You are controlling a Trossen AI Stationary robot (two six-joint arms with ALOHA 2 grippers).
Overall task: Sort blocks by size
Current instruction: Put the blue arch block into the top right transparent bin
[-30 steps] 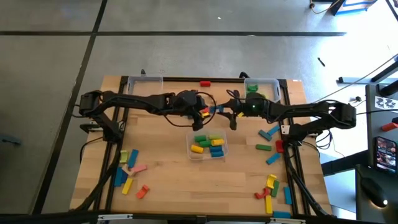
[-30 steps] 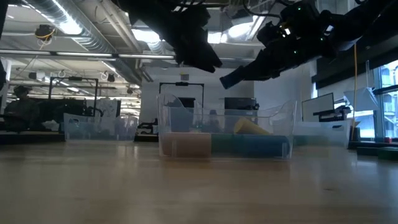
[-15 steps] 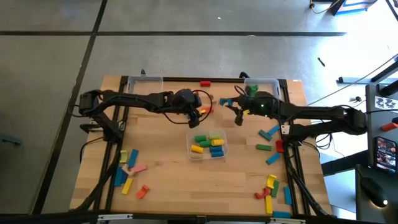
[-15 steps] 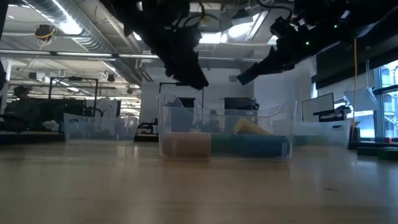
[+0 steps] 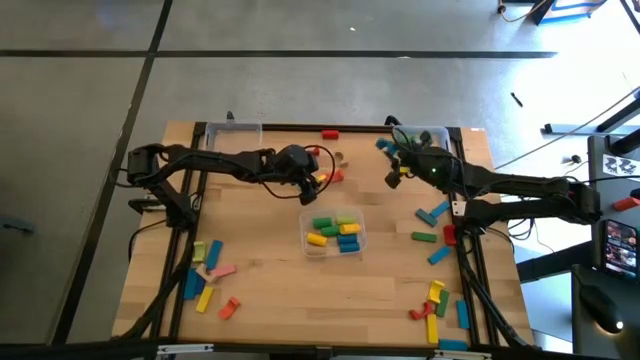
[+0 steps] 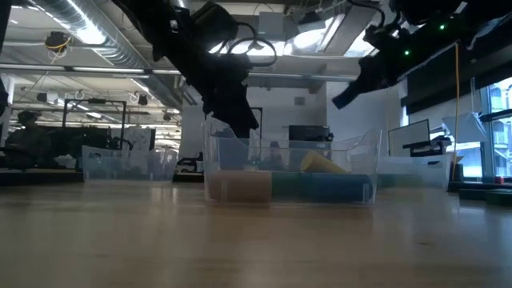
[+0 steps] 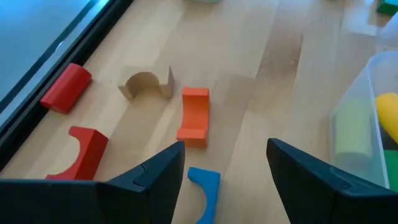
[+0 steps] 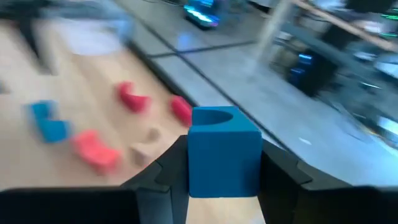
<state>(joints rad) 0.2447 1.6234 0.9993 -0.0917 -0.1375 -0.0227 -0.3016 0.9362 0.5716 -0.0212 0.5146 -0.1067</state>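
Since the blue arch block point(image 8: 222, 151) is light, rigid painted wood, the right end effector point(image 8: 221, 163) pinches its flat sides near the bench's far edge. Left end effector point(image 7: 224, 163) hangs spread over the orange arch point(image 7: 194, 116); grip that across its flat faces too.

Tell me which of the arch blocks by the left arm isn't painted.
The plain wooden arch, between the red stub and the orange arch. It shows bare light wood, while the arches around it are orange, red and blue.
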